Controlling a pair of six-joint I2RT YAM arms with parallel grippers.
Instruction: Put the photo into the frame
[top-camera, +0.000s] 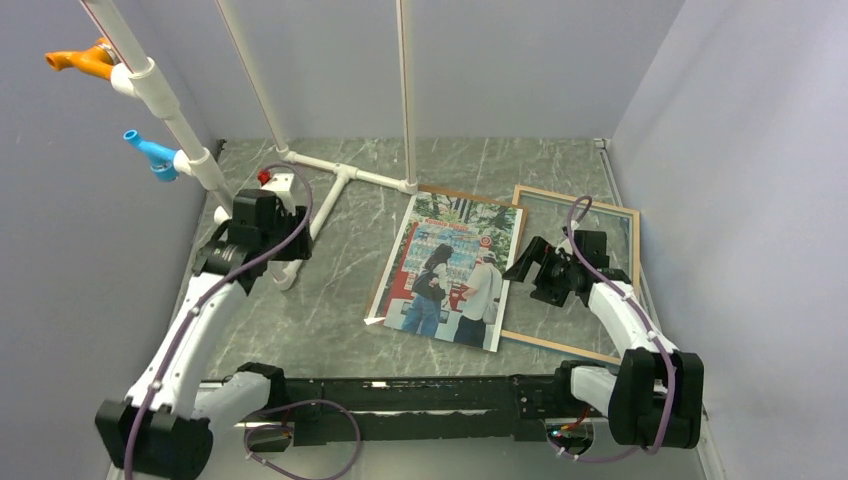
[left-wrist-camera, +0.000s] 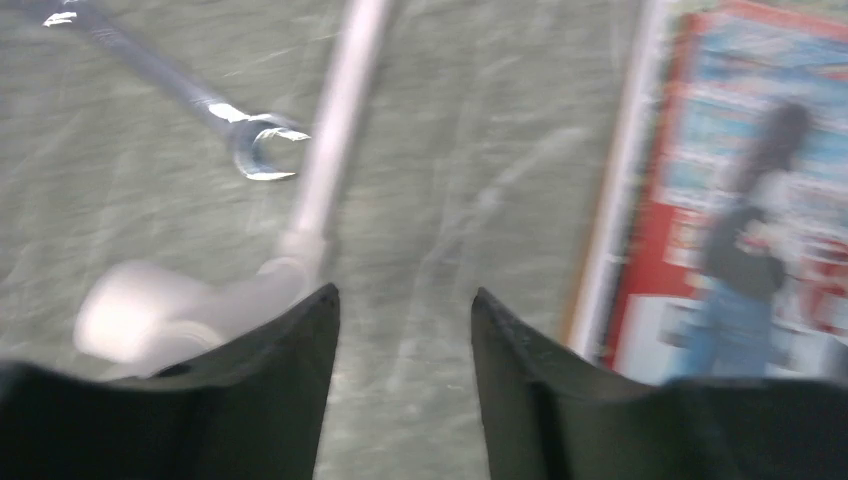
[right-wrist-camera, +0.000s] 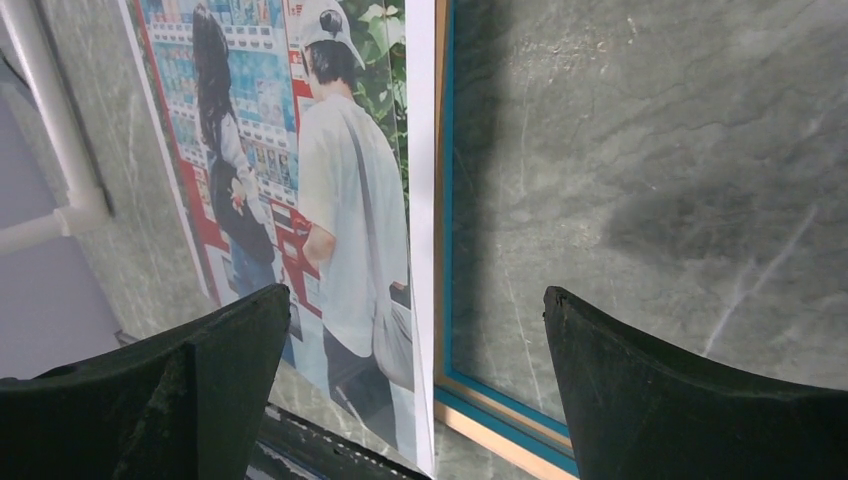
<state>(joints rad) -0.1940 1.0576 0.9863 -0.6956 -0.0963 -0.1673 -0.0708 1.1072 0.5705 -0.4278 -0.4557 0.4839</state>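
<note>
**Operator:** Where is everything?

**Me:** The photo (top-camera: 452, 272) lies picture-side up in the middle of the tabletop (top-camera: 330, 330), on the brown backing board (top-camera: 470, 194). Its right edge seems to lap onto the left rail of the frame (top-camera: 576, 198), which lies flat to the right with nothing loaded in it. My right gripper (top-camera: 530, 268) hovers over that seam, spread wide and holding nothing. My left gripper (left-wrist-camera: 405, 292) is off by the white pipe stand (top-camera: 330, 190), jaws apart with only bare tabletop between them.

**Operator:** What could go wrong?

**Me:** The print is thin and lies flat. If I come down on the seam, I could pinch paper and rail together or crease the margin. Dragging the print might shift the board beneath it or push the frame askew. On the left, a careless swing could knock the pipe stand.

**Operator:** Do the cameras tell you the same things?

**Me:** No, each adds something. My right wrist view shows a blue strip inside the wood rail and the photo's white margin against it. From above, that rail reads as plain wood. My left wrist view is blurred, but it shows a spanner (left-wrist-camera: 250, 140) lying beside the pipe, which I cannot find from above. Only the top view shows both arms and the frame's whole outline.
</note>
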